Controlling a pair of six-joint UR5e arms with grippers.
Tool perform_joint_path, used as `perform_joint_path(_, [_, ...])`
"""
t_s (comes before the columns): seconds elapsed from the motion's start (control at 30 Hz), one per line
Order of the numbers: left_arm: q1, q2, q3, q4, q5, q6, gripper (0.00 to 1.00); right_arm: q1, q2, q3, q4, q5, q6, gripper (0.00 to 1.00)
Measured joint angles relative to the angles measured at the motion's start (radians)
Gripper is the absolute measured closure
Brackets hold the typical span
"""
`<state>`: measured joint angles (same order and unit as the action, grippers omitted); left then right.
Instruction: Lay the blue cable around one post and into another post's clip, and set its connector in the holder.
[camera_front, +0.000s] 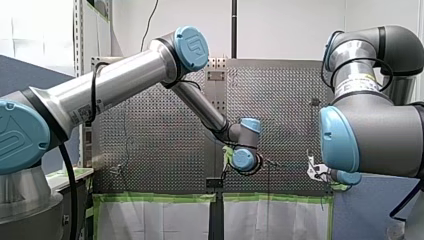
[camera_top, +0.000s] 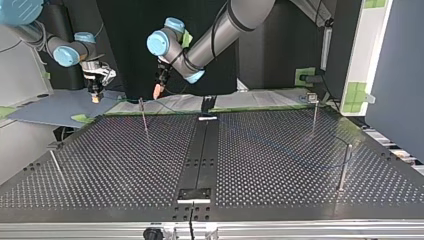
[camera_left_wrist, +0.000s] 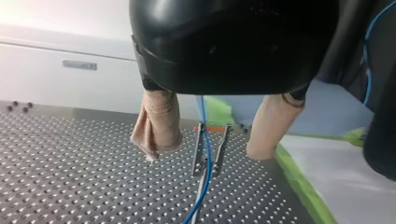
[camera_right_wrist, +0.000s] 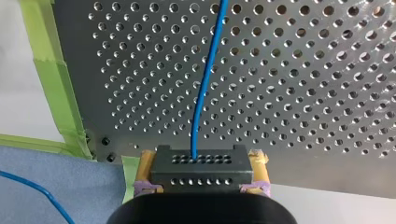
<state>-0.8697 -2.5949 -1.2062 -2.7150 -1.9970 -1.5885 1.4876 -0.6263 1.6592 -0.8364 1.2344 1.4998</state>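
Black connector (camera_right_wrist: 201, 173) clamped in right gripper (camera_right_wrist: 201, 163), blue cable (camera_right_wrist: 205, 84) leading ahead from it, left gripper (camera_left_wrist: 207, 147) open, cable passing between its fingers through clip (camera_left_wrist: 223, 149).

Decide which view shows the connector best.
The right wrist view: the connector sits close up in my right claw, its holes and the cable plain. The top and front views show that claw too small to make out the connector; the left wrist view lacks it.
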Motion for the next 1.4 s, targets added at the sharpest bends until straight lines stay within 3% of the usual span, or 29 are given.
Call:
perform_joint_path(0.37, [0.002, 0.000, 0.001, 0.013, -0.015, -0.035, 0.00, -0.004, 0.001, 0.000, -0.009, -0.003, 0.012, 1.00])
perform_joint_path(1.4, [0.006, 0.000, 0.001, 0.013, -0.016, -0.038, 0.00, -0.004, 0.001, 0.000, -0.009, -0.004, 0.013, 1.00])
